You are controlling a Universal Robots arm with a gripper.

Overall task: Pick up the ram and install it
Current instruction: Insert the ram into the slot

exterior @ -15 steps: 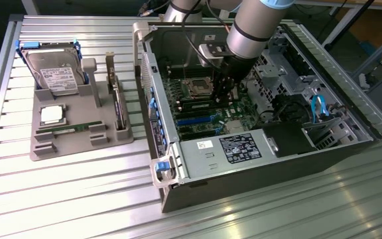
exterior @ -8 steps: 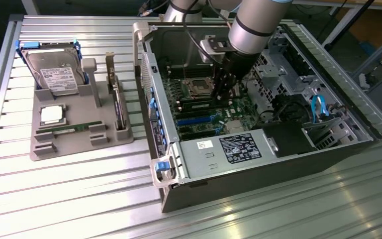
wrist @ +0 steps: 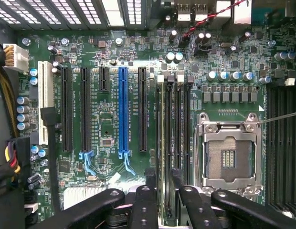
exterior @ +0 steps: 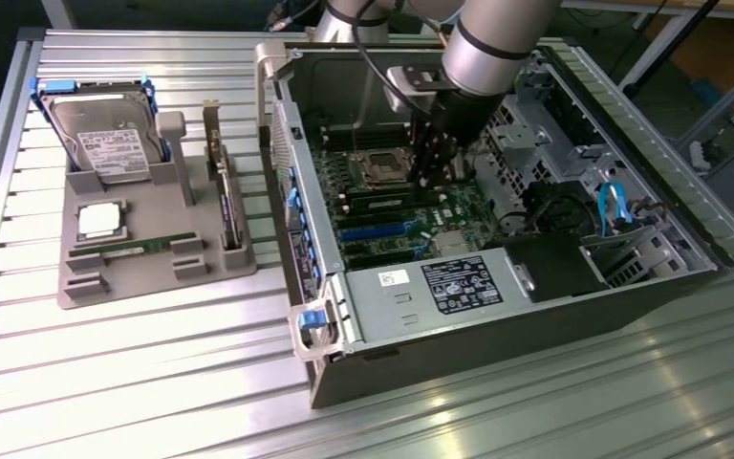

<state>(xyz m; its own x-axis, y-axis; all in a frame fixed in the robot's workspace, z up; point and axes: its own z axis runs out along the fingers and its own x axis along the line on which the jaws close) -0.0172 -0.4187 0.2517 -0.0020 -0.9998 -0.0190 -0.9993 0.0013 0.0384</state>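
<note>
While your claw [wrist: 163, 177] hangs inside the open computer case [exterior: 341, 316], its two fingers stand partly apart with a plain gap between them. You have nothing visibly clamped there. Directly beneath the claw run the memory slots [wrist: 174, 119] of the motherboard [wrist: 105, 109], with the CPU socket [wrist: 227, 152] just beside them. A green strip in those slots, close under the claw in the exterior view, may be a stick already seated, but you cannot be sure of that from here.

One ram [exterior: 138, 247] stands on its long edge in the grey tray [exterior: 150, 282] on the counter [exterior: 150, 382], well apart from the claw and beyond the case wall.

Judge the ram as light and stiff yet fragile: a thin board that will tip easily in a narrow grip. You would best take it by its two flat faces, near the middle of the long upper edge. Keep off the contact edge, and squeeze no harder than you need, so the small chips are not crushed.
</note>
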